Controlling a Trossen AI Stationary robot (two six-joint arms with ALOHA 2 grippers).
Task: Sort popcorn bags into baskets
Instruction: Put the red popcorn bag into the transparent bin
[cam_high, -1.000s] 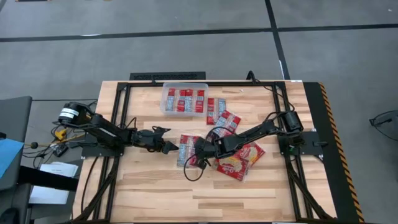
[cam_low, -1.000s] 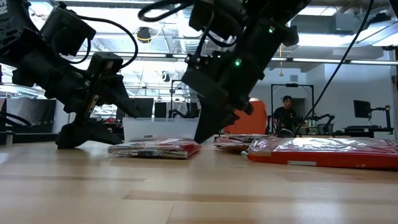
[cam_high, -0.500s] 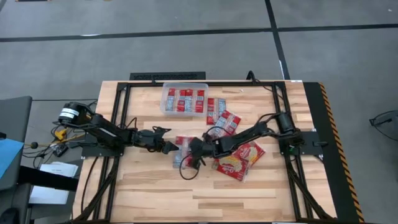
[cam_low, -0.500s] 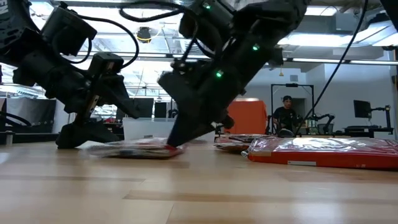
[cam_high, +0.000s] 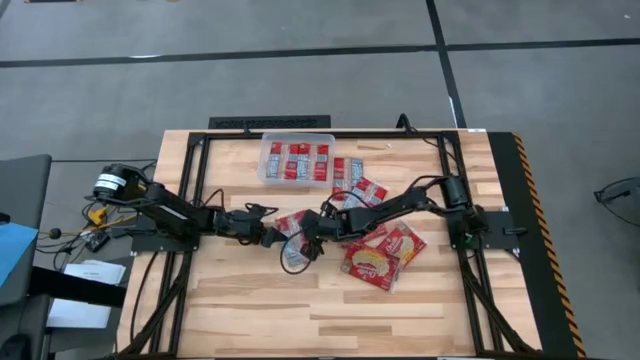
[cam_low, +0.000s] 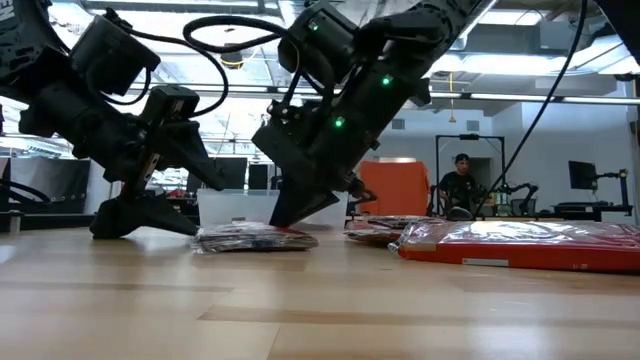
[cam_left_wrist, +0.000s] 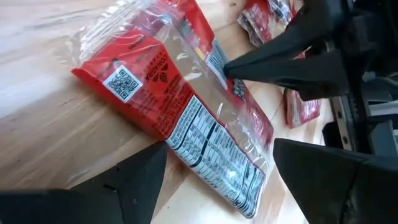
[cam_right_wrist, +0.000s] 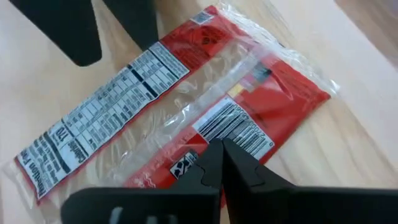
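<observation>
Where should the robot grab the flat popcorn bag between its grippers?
Probably the thin edge facing the left gripper, sliding in low along the table. The popcorn bag lies flat, label up, leaving little to pinch from above, and that gripper's jaws stand open towards it.

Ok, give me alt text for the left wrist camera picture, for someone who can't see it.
A red popcorn packet in clear wrap lies back-side up on the wooden table, showing a QR code and a nutrition label. The left gripper frames it with open fingers, while the right gripper touches the packet's far edge with closed fingertips. More red packets lie beyond.
</observation>
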